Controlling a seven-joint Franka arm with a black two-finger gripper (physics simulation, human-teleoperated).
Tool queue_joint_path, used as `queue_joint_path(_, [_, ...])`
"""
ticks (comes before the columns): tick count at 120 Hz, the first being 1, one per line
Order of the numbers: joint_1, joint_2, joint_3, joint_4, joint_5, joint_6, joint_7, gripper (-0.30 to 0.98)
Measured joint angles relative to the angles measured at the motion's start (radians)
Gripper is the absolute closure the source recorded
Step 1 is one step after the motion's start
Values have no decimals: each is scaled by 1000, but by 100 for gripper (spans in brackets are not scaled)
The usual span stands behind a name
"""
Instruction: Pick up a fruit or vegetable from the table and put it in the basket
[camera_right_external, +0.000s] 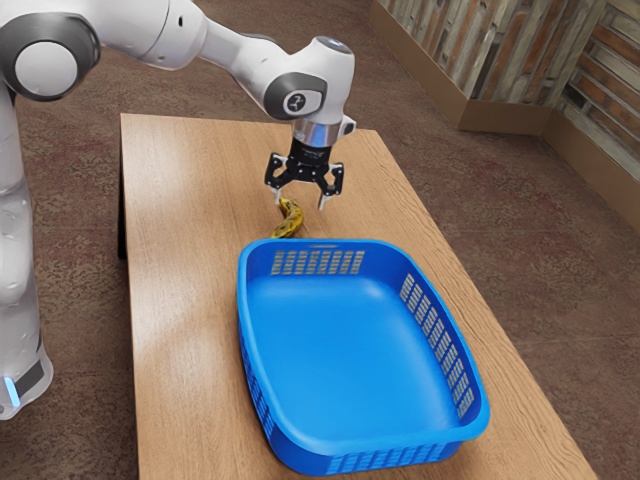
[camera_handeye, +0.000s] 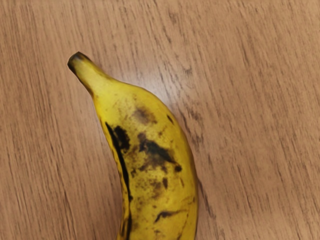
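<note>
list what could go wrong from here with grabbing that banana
The open gripper could close off-centre on the banana, whose body curves, and roll or twist it. Closing near the narrow stem end might give a weak hold. The banana also lies close to the basket in the exterior view, so a low carry could knock it against the raised rim.

The end effector (camera_right_external: 301, 203) hovers near the blue basket (camera_right_external: 350, 350).
</note>
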Motion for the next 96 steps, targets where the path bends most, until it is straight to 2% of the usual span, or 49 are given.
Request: queue_joint_path(96, [-2, 21, 3, -60, 3, 5, 31, 8])
